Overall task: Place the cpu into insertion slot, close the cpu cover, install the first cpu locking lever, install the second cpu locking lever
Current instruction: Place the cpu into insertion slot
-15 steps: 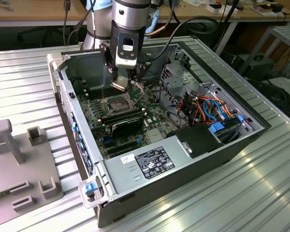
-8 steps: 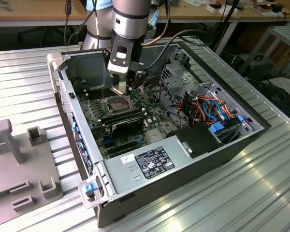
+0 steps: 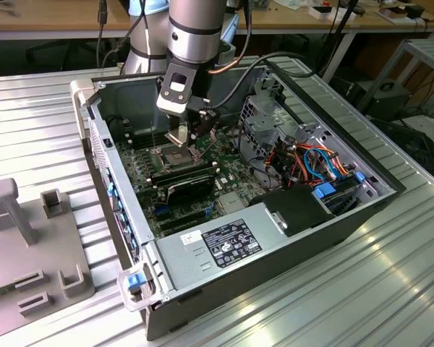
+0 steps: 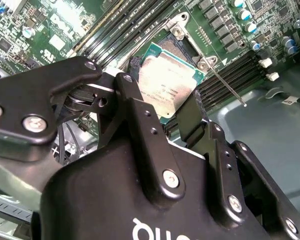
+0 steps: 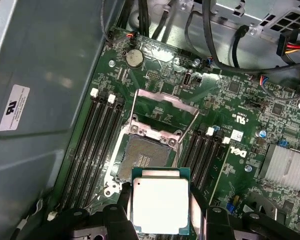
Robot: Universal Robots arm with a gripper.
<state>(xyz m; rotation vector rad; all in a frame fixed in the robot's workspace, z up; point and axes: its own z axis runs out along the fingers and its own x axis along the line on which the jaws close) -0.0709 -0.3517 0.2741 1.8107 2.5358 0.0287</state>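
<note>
gripper (image 5: 160, 216) fingers (image 5: 121, 201) are clamping the cpu (image 5: 160, 202) by 2 opposite edges, face up and level. the cpu is hovering over 1 edge of the insertion slot (image 5: 142, 157), not seated, and the pin field is showing bare. beyond it, the cpu cover (image 5: 165, 98) is standing hinged open. a thin locking lever (image 4: 225, 84) is sticking out beside the slot.

I see glare streaking the ribbed table (image 3: 376, 289) at five o'clock in the exterior view; the cpu (image 5: 161, 205) shines pale in the first wrist view.
</note>
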